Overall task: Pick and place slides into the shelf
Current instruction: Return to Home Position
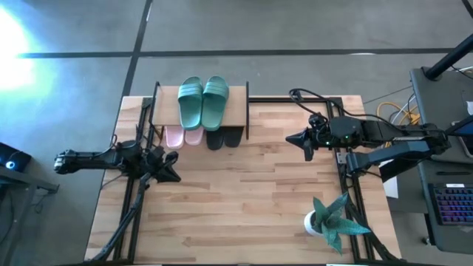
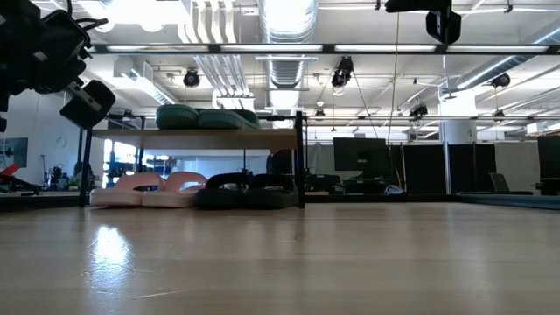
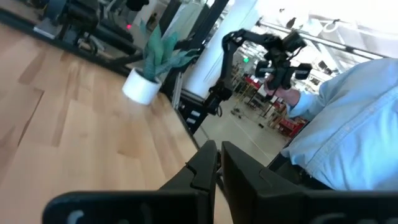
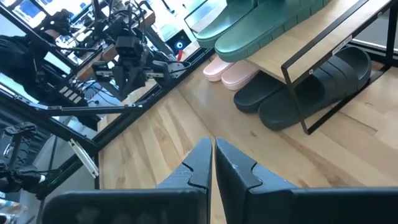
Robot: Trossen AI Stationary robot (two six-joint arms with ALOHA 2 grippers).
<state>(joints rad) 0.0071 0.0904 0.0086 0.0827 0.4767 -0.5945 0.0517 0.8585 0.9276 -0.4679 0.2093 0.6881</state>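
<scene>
Shelf holding green slides on top, pink slides, black slides beneath; left jaws, right jaws clenched, empty.

You have a small potted plant, green leaves in a white pot, standing upright near the lower right corner of the wooden tabletop in the high view. Off the right edge you see a keyboard and yellow cables. A person's light blue sleeve shows beyond the table.
</scene>
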